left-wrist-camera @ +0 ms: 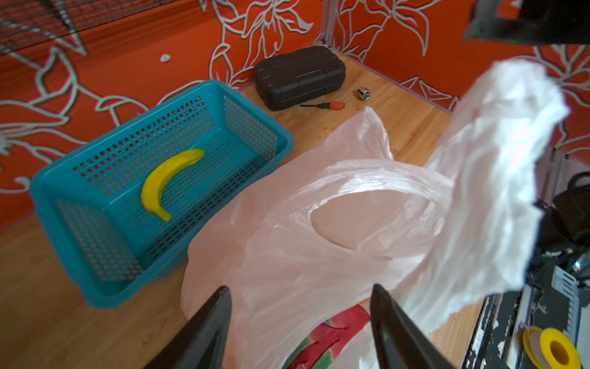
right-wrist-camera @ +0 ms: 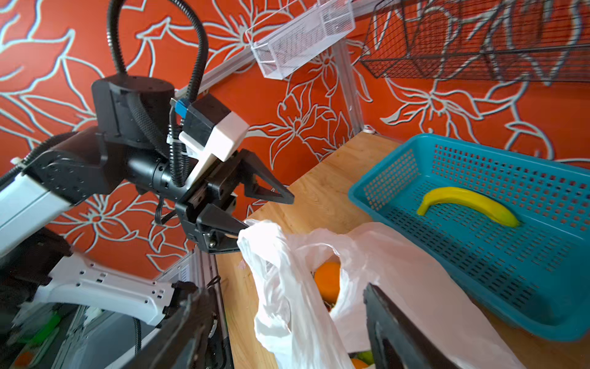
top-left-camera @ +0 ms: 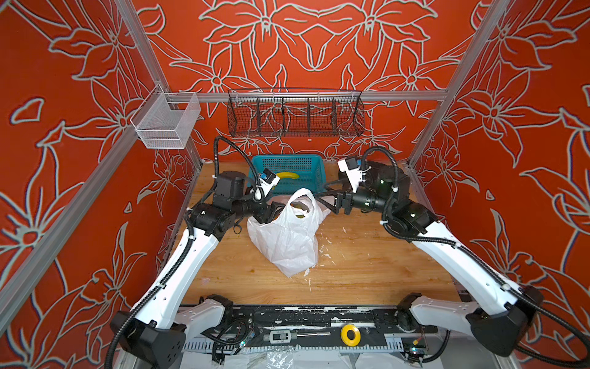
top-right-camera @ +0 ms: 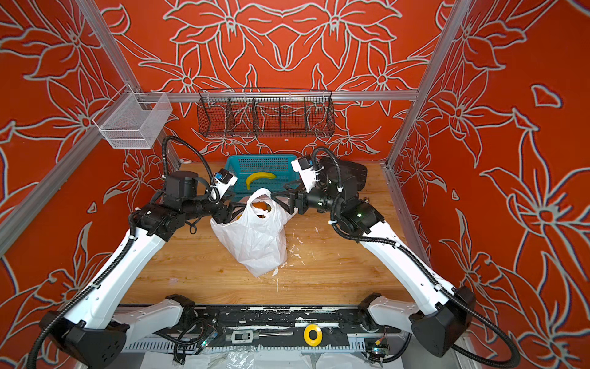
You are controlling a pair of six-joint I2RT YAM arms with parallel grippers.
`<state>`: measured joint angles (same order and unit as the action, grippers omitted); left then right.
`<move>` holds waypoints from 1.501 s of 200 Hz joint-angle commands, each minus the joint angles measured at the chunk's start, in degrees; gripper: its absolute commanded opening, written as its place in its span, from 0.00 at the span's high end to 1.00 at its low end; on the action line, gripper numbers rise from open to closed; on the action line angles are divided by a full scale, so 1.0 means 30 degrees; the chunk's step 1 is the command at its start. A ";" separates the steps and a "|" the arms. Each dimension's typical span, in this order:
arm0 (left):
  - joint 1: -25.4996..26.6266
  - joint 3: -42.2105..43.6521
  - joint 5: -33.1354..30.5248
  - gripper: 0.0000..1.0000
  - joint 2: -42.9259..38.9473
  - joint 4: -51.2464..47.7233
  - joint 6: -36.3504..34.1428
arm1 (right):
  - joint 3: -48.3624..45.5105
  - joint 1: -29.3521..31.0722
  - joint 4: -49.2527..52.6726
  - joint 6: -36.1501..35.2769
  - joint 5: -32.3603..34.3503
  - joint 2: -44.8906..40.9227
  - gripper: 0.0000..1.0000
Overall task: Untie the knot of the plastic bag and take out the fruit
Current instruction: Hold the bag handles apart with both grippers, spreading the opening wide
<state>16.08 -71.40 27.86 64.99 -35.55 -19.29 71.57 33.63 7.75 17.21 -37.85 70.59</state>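
Red walls with pale outlined flowers close in a scuffed wooden desk [top-left-camera: 367, 262] where my two arms work. On the left rail hangs a white mesh metal basket [top-left-camera: 166, 124]; beside it, on the back rail, hangs a long black wire basket [top-left-camera: 295, 118].

My left claw [right-wrist-camera: 269, 213] hovers at the left side of a thin, translucent white plastic carrier bag [top-left-camera: 287, 242], jaws spread apart and gripping nothing. Its lower finger reaches the edge of one handle loop; whether it touches, I cannot tell.

The bag stands at the middle of the desk, its mouth open and its two handle loops [top-left-camera: 300, 195] standing loose and apart. Inside lie a round orange [right-wrist-camera: 327, 281] and a red-pink dragon fruit [left-wrist-camera: 332, 332] with green tips.

Just behind the bag, at the desk's far edge, sits a teal perforated plastic basket [top-left-camera: 287, 158] holding a curved yellow banana [top-left-camera: 287, 175].

My right claw [top-left-camera: 321, 192] hangs at the bag's right side, jaws wide and clamped on nothing.

In the far right corner lie a black ribbed hard case [left-wrist-camera: 300, 76], a small orange-handled screwdriver [left-wrist-camera: 322, 105] and a small metal piece [left-wrist-camera: 363, 93].
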 commanded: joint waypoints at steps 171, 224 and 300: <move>0.0749 -0.1208 0.3763 0.33 0.4560 -0.0113 -0.4729 | -0.2235 0.0916 -0.1040 -0.1628 -0.2483 -0.1219 1.00; 0.0816 -0.1983 0.2036 1.00 0.5351 0.0755 -0.2253 | -0.2583 0.0921 -0.0570 -0.1780 -0.2383 -0.1489 1.00; -0.0410 -0.6976 -0.5322 1.00 0.8939 0.0513 0.8878 | -0.5241 0.2310 0.0222 -0.3540 -0.2334 -0.1211 1.00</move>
<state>16.97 -87.92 18.44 88.36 -32.12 -5.98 60.69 38.02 7.75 10.09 -44.77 66.35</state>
